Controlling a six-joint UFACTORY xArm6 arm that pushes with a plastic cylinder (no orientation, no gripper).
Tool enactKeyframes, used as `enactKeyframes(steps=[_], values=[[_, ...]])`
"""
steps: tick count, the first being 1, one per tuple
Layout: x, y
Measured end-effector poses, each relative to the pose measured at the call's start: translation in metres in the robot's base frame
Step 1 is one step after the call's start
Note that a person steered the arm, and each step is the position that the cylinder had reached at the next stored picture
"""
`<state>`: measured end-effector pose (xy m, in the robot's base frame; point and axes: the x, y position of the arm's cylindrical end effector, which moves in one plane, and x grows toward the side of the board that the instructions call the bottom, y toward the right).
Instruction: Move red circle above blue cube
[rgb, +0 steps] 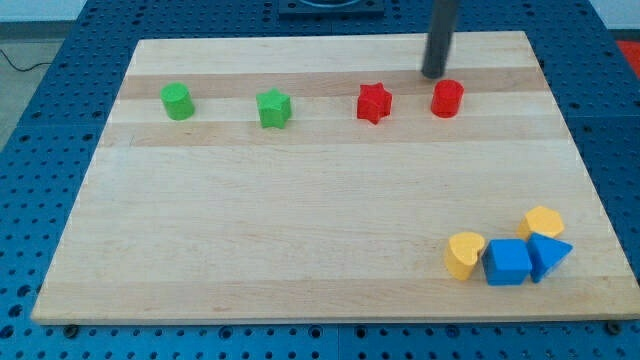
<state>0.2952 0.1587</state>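
Red circle (447, 98): upright short cylinder, round axis vertical, no discernible facing; upper board, right of red star (374, 102). My tip (434, 74): bare rod, grasping nothing, just above-left of it. Blue cube (508, 262): view's bottom right, well apart.

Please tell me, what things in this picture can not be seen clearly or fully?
- Camera view: the rod runs off the view's top edge, so the arm is cut off; my tip sits just above the red circle, contact unclear.
- The blue triangle is partly hidden by the blue cube.
- The yellow block behind them: lower part covered, shape uncertain.
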Motion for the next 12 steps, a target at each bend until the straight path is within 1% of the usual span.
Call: enactKeyframes(steps=[1, 2, 3, 4, 5, 6, 7, 8, 9, 10, 11, 12], values=[[0.056, 0.012], [0.072, 0.013], [0.05, 0.013], [0.054, -0.002], [0.096, -0.004], [0.152, 0.005], [0.143, 0.005], [0.105, -0.029], [0.1, -0.079], [0.137, -0.065], [0.169, -0.007], [0.156, -0.017]])
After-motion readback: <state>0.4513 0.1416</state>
